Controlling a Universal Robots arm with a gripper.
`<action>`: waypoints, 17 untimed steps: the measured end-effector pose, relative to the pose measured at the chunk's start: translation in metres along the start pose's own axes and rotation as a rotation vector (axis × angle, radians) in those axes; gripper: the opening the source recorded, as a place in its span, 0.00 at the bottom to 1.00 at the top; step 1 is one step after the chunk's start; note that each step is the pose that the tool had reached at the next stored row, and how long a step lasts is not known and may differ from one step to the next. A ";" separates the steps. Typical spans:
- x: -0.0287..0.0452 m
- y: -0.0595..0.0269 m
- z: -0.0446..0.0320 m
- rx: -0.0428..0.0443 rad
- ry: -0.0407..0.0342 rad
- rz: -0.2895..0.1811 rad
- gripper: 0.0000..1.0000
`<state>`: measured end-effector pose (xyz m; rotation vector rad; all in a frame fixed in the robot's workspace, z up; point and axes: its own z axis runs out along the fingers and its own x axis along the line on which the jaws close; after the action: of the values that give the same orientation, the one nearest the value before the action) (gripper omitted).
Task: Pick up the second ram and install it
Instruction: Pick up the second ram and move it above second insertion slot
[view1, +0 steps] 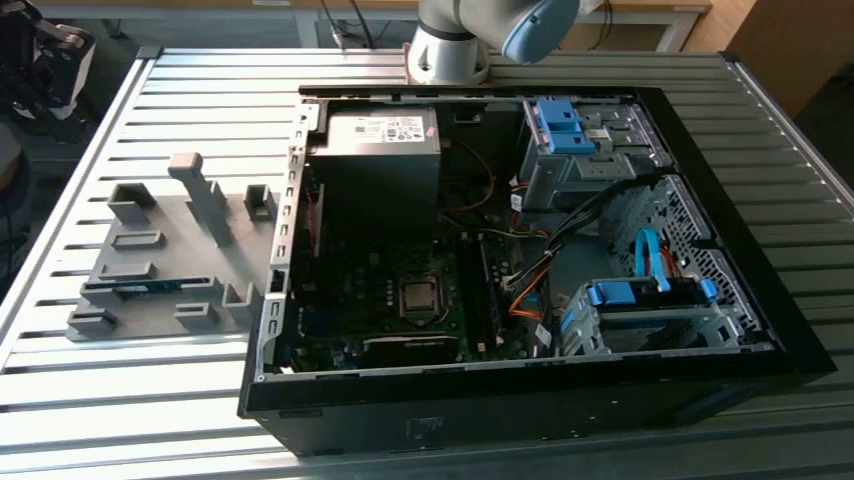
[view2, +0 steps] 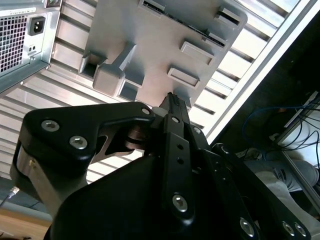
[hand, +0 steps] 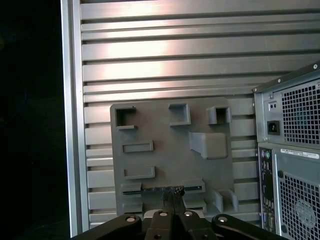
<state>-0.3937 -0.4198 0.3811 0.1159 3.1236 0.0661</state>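
Currently: gripper closed on nothing, poised over holder.
Ram sits in the holder's long slot, in line beneath the gripper; its long axis points toward the case.

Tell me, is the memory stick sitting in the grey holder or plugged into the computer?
Not plugged in: the second ram sits in a slot of the grey holder, outside the PC case.

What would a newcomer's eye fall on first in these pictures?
An open PC case dominates the slatted table in the exterior view. At that view's left, a grey holder plate holds the second ram; in the first wrist view the gripper lines up with it.
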 end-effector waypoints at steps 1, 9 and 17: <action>0.0000 0.0000 0.0000 0.0000 0.0000 0.000 0.11; 0.0000 0.0000 0.0000 0.0005 0.0063 0.000 0.11; 0.0000 0.0000 0.0000 0.0005 0.0068 0.000 0.11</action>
<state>-0.3937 -0.4198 0.3811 0.1162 3.1305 0.0659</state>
